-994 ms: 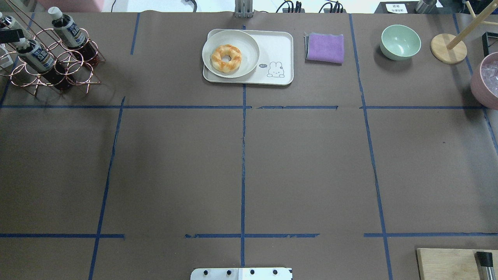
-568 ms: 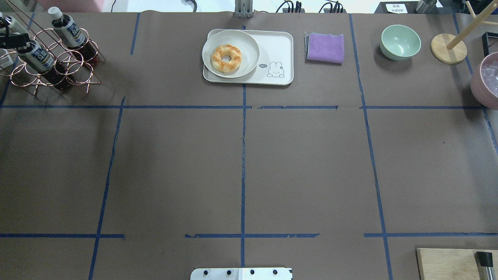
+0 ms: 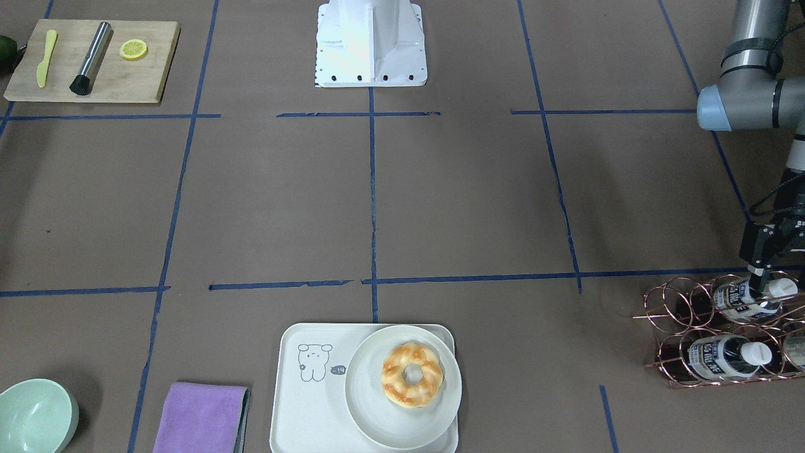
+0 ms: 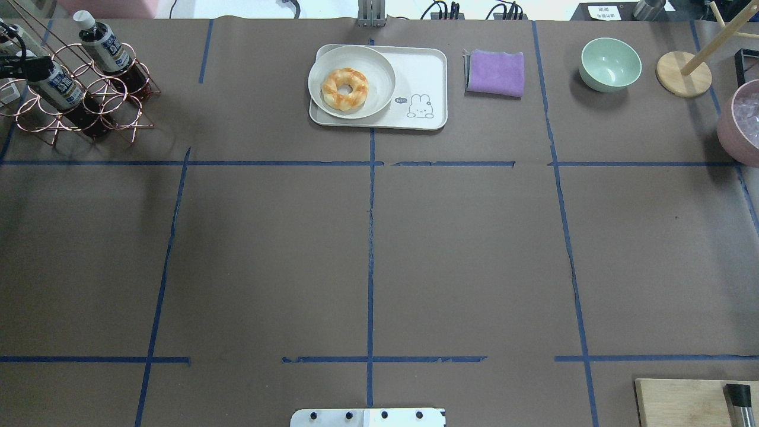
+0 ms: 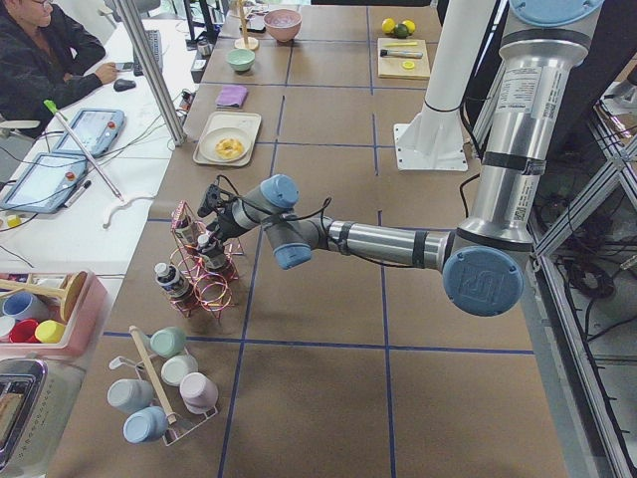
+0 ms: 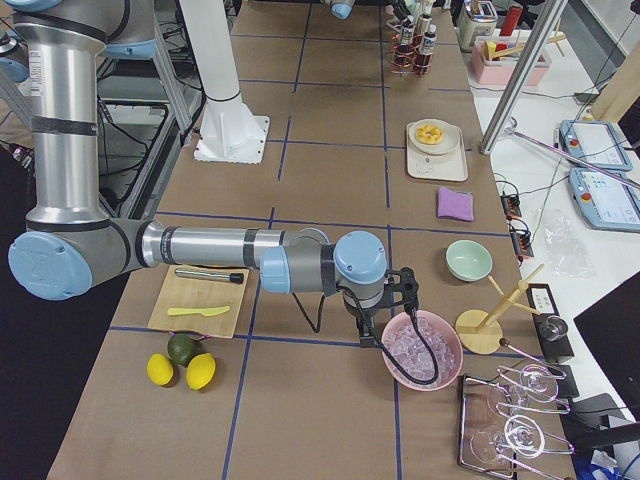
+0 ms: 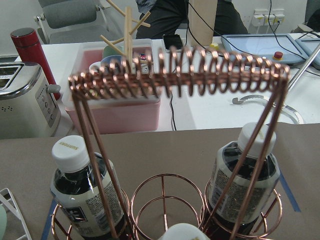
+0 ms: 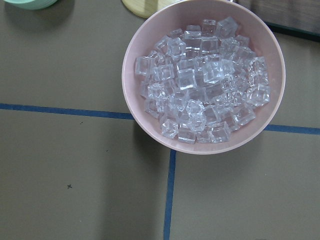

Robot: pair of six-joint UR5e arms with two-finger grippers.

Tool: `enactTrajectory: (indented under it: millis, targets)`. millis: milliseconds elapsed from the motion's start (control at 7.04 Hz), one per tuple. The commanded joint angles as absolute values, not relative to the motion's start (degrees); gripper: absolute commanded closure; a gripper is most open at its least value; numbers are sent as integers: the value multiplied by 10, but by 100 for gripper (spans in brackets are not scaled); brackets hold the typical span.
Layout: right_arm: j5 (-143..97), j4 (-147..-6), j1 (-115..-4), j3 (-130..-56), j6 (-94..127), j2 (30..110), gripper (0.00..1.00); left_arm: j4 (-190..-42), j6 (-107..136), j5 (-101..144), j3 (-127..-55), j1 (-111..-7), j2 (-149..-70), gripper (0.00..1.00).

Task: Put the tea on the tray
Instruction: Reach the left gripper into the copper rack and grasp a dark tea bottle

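Several tea bottles stand in a copper wire rack (image 3: 692,314); one (image 3: 732,301) sits under my left gripper, another (image 3: 717,355) beside it. My left gripper (image 3: 772,283) is open, its jaws at the cap of the first bottle (image 4: 56,83), holding nothing. The left wrist view shows two bottles (image 7: 82,200) in the rack and a white cap (image 7: 182,232) at the bottom edge. The off-white tray (image 3: 314,402) lies midway along the table's edge, apart. My right gripper (image 6: 405,290) hangs over the ice bowl; it is open.
A cream plate (image 3: 377,409) with a doughnut (image 3: 412,374) covers half the tray. A purple cloth (image 4: 495,72), a green bowl (image 4: 611,64), a pink ice bowl (image 8: 150,130) and a wooden board (image 3: 91,60) lie around.
My left gripper has moved a little in from the table's left edge, onto the cap of the bottle in the rack. Nothing else has moved.
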State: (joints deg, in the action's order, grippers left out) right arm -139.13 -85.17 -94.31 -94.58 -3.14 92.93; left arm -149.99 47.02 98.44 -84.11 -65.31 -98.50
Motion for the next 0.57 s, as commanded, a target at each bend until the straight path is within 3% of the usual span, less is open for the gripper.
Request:
enactTrajectory:
  millis: [0,284,426]
  targets:
    - [-1391,-852,-943,-947,-31,927,0,-1499,469,984,-836,-652,-991,24]
    - [-1391,-852,-943,-947,-31,927,0,-1499,467,985,-836,-652,-991,25]
    - [-1391,-852,-943,-947,-31,926,0,-1499,467,985,-837,-652,-991,34]
